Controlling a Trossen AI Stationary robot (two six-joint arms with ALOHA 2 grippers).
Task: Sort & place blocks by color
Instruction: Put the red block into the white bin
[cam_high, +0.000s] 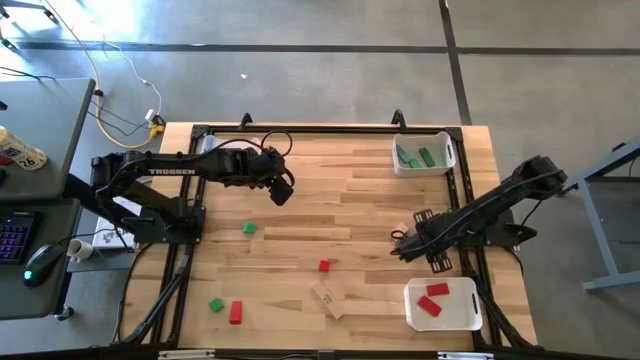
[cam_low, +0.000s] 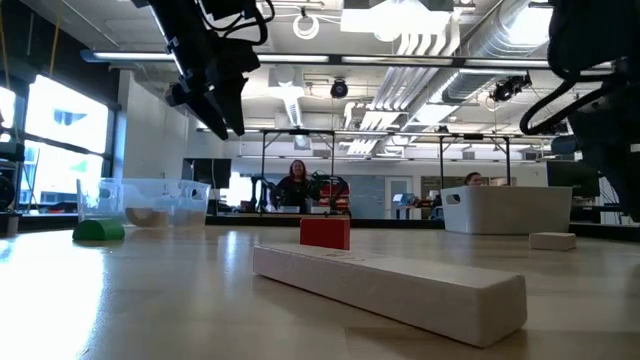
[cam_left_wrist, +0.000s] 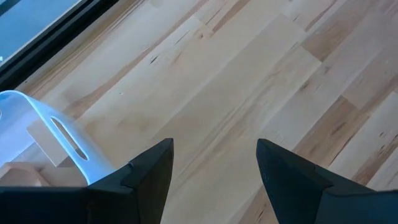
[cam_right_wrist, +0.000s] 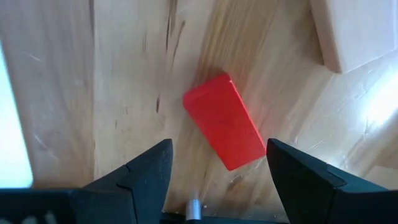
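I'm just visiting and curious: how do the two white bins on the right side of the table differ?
The far bin holds green blocks; the near bin holds red blocks. The far bin sits by the table's back edge, the near bin by its front edge. Both are white, rectangular and open-topped, on the right arm's side.

We are seeing only a corner of a plain tan wooden block (cam_right_wrist: 357, 31), the right wrist picture's edge cutting off the rest.
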